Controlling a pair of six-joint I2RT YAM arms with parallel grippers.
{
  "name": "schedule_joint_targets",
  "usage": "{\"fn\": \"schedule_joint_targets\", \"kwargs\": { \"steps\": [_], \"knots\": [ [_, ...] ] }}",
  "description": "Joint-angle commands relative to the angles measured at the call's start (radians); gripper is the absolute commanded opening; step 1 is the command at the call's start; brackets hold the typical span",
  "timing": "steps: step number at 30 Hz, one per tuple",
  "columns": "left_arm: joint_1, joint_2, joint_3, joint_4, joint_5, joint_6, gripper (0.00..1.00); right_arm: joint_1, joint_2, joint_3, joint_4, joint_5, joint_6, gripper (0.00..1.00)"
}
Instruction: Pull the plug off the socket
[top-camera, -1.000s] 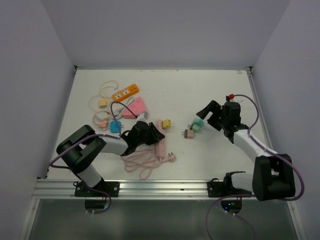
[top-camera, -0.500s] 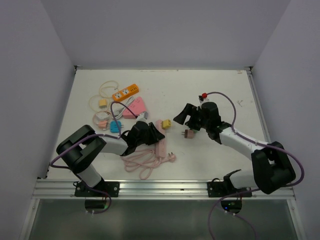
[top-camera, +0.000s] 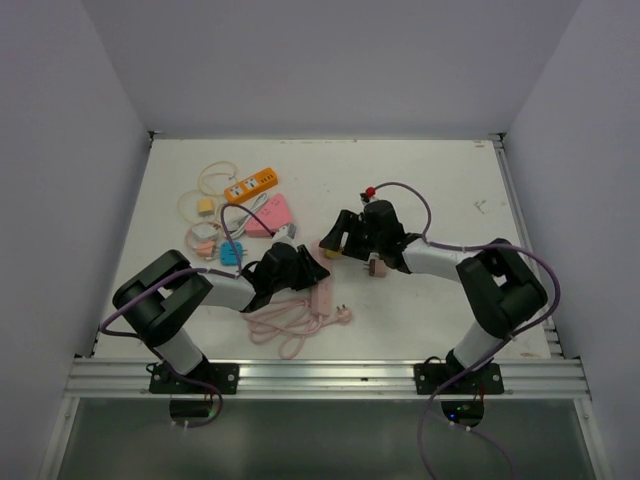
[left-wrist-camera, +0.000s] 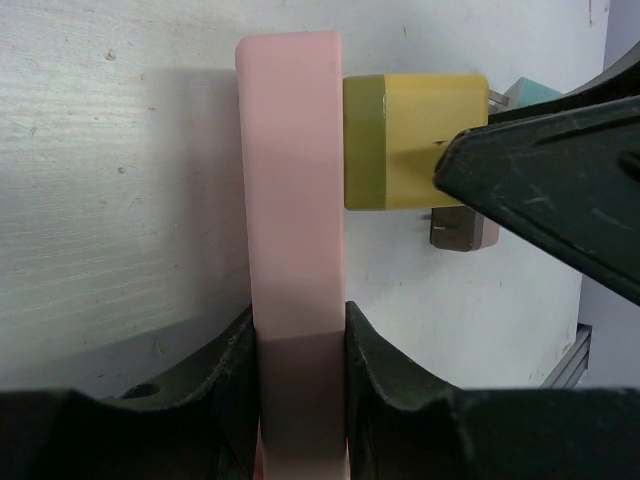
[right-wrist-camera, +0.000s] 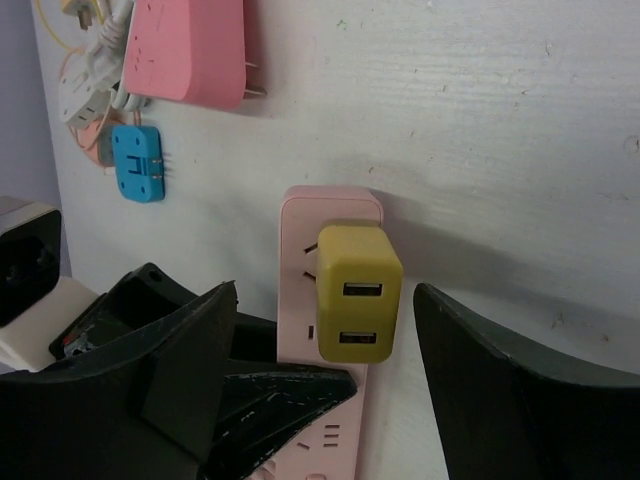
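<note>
Arriving arm: the right gripper (right-wrist-camera: 325, 300) has swung from the right side of the top view to the centre. Its two black fingers now stand one on each side of the yellow square USB charger plug (right-wrist-camera: 358, 292), with a gap on both sides.
Right pincer: closing, jaws still apart, nothing grasped.
Left pincer: the left gripper (left-wrist-camera: 297, 350) is clenched on the long pink plastic power strip (left-wrist-camera: 295, 200), at the bottom of the left wrist view.
Plug place: seated in the end socket of the strip, in the centre of the right wrist view and just left of centre in the top view.
Meaning for task: the approach looks finished, but the plug is not yet pulled. I judge that the next step is to finish closing on the plug and draw it straight off while the left side holds the strip down.
Difference from earlier frame: one second ago the right gripper was at the right, near the small brown adapter (top-camera: 378, 267). Now that adapter lies just beside the arm. The left arm and the strip look unchanged.
</note>
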Motion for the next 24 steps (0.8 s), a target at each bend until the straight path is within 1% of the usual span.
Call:
{"fn": "schedule_joint_targets", "kwargs": {
  "steps": [1, 2, 3, 5, 6, 7, 8, 10, 11, 12, 13, 16, 24],
  "knots": [
    [0.001, 0.042, -0.050, -0.164, -0.009, 0.094, 0.00, 0.003, 0.021, 0.037, 0.044, 0.024, 0.007, 0.73],
    [0.001, 0.043, -0.050, -0.164, -0.009, 0.092, 0.00, 0.004, 0.026, 0.036, 0.044, 0.024, 0.008, 0.69],
    [0.001, 0.046, -0.049, -0.165, -0.009, 0.092, 0.00, 0.004, 0.029, 0.034, 0.048, 0.021, 0.008, 0.61],
    [0.001, 0.049, -0.047, -0.167, -0.008, 0.092, 0.00, 0.004, 0.034, 0.031, 0.053, 0.016, 0.007, 0.52],
    [0.001, 0.052, -0.046, -0.167, -0.006, 0.092, 0.00, 0.004, 0.034, 0.030, 0.052, 0.016, 0.008, 0.41],
    [0.001, 0.054, -0.044, -0.168, -0.006, 0.092, 0.00, 0.004, 0.032, 0.026, 0.050, 0.016, 0.005, 0.34],
    [0.001, 0.054, -0.044, -0.173, -0.008, 0.094, 0.00, 0.004, 0.029, 0.025, 0.047, 0.020, 0.002, 0.24],
    [0.000, 0.054, -0.043, -0.181, -0.009, 0.091, 0.00, 0.004, 0.020, 0.023, 0.033, 0.027, -0.007, 0.14],
    [0.001, 0.054, -0.043, -0.185, -0.012, 0.087, 0.00, 0.004, 0.015, 0.023, 0.026, 0.034, -0.009, 0.05],
    [0.001, 0.054, -0.043, -0.188, -0.017, 0.081, 0.00, 0.003, 0.011, 0.022, 0.013, 0.040, -0.013, 0.01],
    [0.001, 0.054, -0.043, -0.200, -0.020, 0.080, 0.00, 0.003, -0.003, 0.019, 0.009, 0.042, -0.020, 0.00],
    [0.001, 0.052, -0.040, -0.228, -0.042, 0.061, 0.00, 0.003, -0.028, -0.003, -0.002, 0.059, -0.024, 0.00],
    [0.004, 0.049, -0.032, -0.297, -0.094, 0.023, 0.00, -0.025, -0.160, -0.070, 0.000, 0.106, -0.017, 0.00]
  ]
}}
